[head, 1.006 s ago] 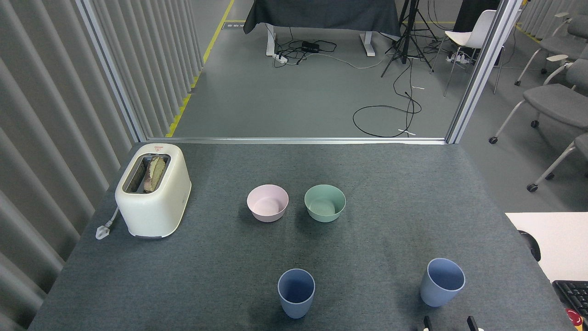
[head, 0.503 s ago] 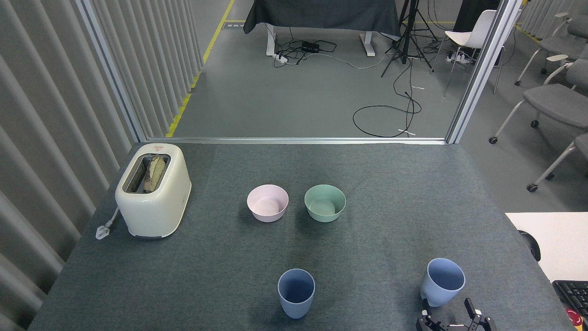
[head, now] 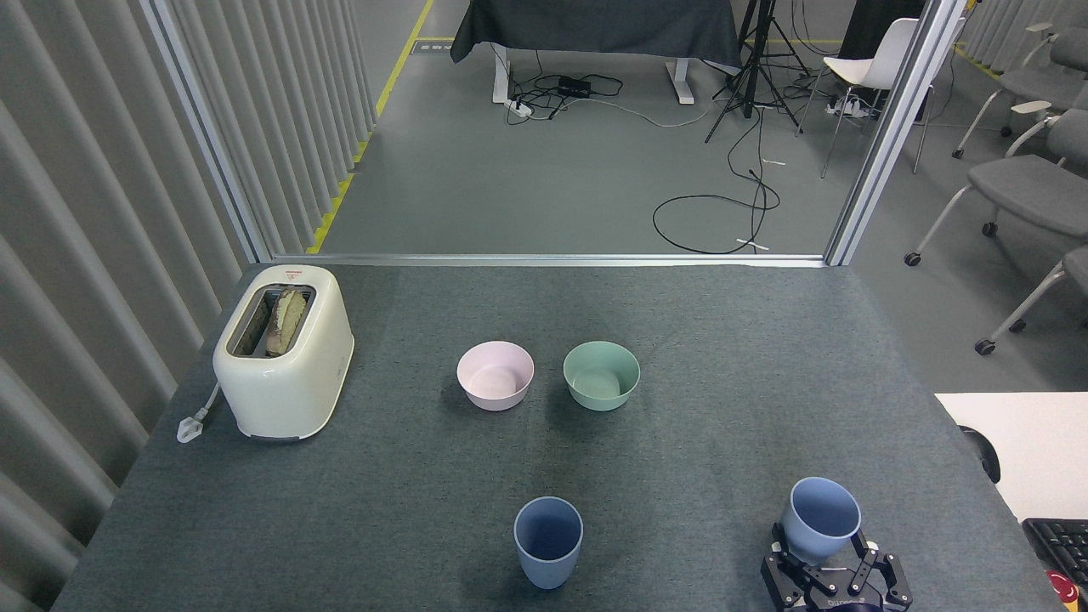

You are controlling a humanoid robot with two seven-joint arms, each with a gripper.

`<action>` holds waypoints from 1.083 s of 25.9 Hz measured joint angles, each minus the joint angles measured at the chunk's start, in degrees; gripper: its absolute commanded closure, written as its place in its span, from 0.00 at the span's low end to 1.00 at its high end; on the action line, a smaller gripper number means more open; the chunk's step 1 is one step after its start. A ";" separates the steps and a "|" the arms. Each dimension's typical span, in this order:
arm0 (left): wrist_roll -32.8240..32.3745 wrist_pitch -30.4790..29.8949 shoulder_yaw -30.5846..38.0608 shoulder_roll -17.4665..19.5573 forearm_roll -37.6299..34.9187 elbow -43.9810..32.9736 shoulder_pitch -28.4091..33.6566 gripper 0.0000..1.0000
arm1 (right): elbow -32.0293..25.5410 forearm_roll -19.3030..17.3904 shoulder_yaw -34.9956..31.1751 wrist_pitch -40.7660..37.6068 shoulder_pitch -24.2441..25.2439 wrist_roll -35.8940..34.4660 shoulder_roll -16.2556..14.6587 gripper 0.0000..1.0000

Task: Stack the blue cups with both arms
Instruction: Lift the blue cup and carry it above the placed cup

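**Right fingers closing in on the far-right cup**

At lower centre of the frame, one blue cup point(head: 548, 541) is standing upright and alone on the counter point(head: 697, 340), with nothing touching it. The left gripper is not showing anywhere in the frame.

At lower right, the second blue cup point(head: 820, 518) is sitting between the spread fingers point(head: 865, 565) of the right gripper point(head: 823, 568). They are flanking its lower body, wide open, and I cannot tell whether they are touching it. To do this well, the gripper should be centring on the cup and closing evenly low on the wall, so that it is not tipping.
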 measured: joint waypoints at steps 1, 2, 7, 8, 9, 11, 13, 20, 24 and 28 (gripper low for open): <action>0.00 0.00 0.00 0.00 0.01 0.00 0.00 0.00 | 0.38 0.01 0.27 -0.01 -0.54 0.04 -0.01 0.01; 0.00 0.00 -0.01 0.00 0.03 0.00 0.00 0.00 | 0.70 0.01 0.70 -0.01 -0.98 0.06 -0.01 0.06; 0.00 0.00 0.01 0.00 0.20 0.01 0.02 0.00 | 1.34 0.10 3.10 0.22 -1.90 0.41 0.16 0.34; 0.00 0.00 0.03 0.00 0.22 0.01 0.05 0.00 | 1.35 0.13 3.34 0.31 -1.91 0.64 0.22 0.36; 0.00 0.00 0.03 0.00 0.23 0.01 0.08 0.00 | 1.33 0.15 3.50 0.46 -1.91 0.83 0.29 0.37; 0.00 0.00 0.05 0.00 0.25 0.01 0.19 0.00 | 1.14 0.16 3.69 0.52 -1.90 0.95 0.33 0.42; 0.00 0.00 0.05 -0.07 0.26 0.01 0.51 0.00 | 0.56 0.12 3.70 0.59 -1.63 1.02 0.47 0.44; 0.00 0.08 0.05 -0.71 0.26 -0.05 1.15 0.00 | -7.66 0.49 5.00 1.40 -2.32 2.82 1.33 0.44; 0.00 0.09 0.10 -0.77 0.21 -0.11 1.23 0.00 | -10.94 3.68 12.32 1.73 -5.80 5.40 6.37 0.42; 0.00 0.85 0.15 -0.72 0.21 -0.10 1.33 0.00 | -14.36 6.76 18.70 2.11 -6.97 7.77 12.23 0.41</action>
